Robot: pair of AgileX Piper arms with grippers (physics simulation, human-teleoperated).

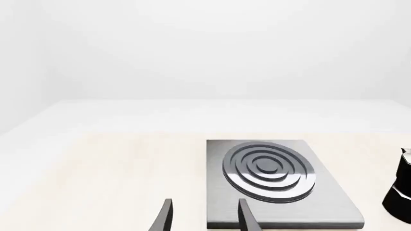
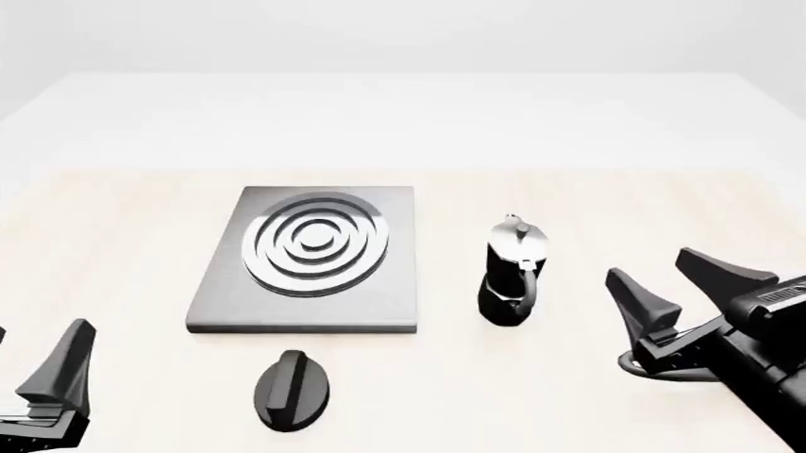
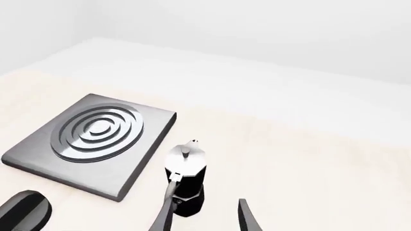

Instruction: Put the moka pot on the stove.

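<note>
The moka pot, black with a silvery lid and knob, stands upright on the table just right of the stove, a grey slab with raised silver rings. My right gripper is open and empty, to the right of the pot and apart from it. In the right wrist view the pot stands just ahead of the open right gripper, beside the stove. My left gripper is open and empty at the near left. In the left wrist view the left gripper is near the stove, and the pot shows at the edge.
A black oval knob lies on the table in front of the stove, between the two arms; it also shows in the right wrist view. The pale table ends just behind the stove.
</note>
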